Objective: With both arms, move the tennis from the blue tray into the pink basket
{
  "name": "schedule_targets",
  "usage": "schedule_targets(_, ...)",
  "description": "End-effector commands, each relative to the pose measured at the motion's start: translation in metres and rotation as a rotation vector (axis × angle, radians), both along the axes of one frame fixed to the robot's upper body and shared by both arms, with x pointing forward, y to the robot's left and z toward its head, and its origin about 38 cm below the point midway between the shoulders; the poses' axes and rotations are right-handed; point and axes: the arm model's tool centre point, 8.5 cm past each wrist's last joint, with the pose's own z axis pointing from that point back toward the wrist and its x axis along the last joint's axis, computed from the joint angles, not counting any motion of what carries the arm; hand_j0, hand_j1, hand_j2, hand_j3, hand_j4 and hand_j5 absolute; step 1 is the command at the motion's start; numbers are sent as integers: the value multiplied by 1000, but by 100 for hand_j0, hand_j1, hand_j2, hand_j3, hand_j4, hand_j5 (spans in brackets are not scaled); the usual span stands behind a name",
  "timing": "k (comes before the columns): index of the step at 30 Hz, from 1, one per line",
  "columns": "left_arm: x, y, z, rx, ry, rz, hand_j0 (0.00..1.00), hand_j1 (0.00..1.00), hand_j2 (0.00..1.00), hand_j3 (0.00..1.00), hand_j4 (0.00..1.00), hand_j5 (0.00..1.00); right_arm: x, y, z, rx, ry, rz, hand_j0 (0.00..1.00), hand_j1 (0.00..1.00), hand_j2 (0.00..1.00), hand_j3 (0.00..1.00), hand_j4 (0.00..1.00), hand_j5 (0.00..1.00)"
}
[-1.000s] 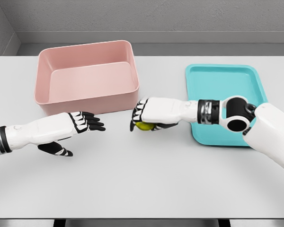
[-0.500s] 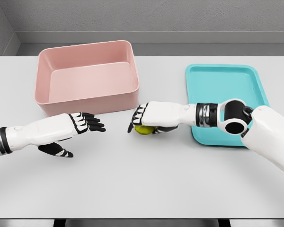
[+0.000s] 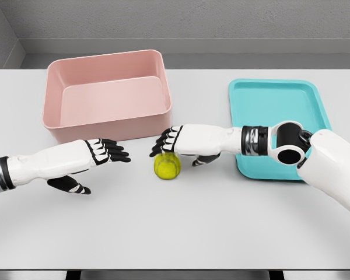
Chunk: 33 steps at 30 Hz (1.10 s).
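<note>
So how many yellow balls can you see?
1. The tennis ball sits on the white table, just under the right hand's fingertips, between the pink basket and the blue tray. Both look empty.

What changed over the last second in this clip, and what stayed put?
The right hand let go of the ball: a second ago its fingers were curled over it, now they are spread above it, and the ball lies in the open on the table, a bit lower and further left than before. The left hand, basket and tray have not moved.
</note>
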Motion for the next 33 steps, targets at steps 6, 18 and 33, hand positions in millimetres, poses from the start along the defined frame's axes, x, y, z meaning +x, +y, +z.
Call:
schedule_targets(6,1,-1,1,-27,16,6,100,100,100,100,100,100,14,-42,37,23,-76,-86,99,99,99,99,99,99)
schedule_targets(18,11,-48,3,-142,-18,-58,100,100,100,100,100,100,-1,-175,101,-140,-221,-283,100,100,100,100,100,100)
schedule_targets(33,16,-96,2,-105,65,-224,100,100,100,100,100,100,-31,-226,136,-144,-184,-360,100,100,100,100,100,100)
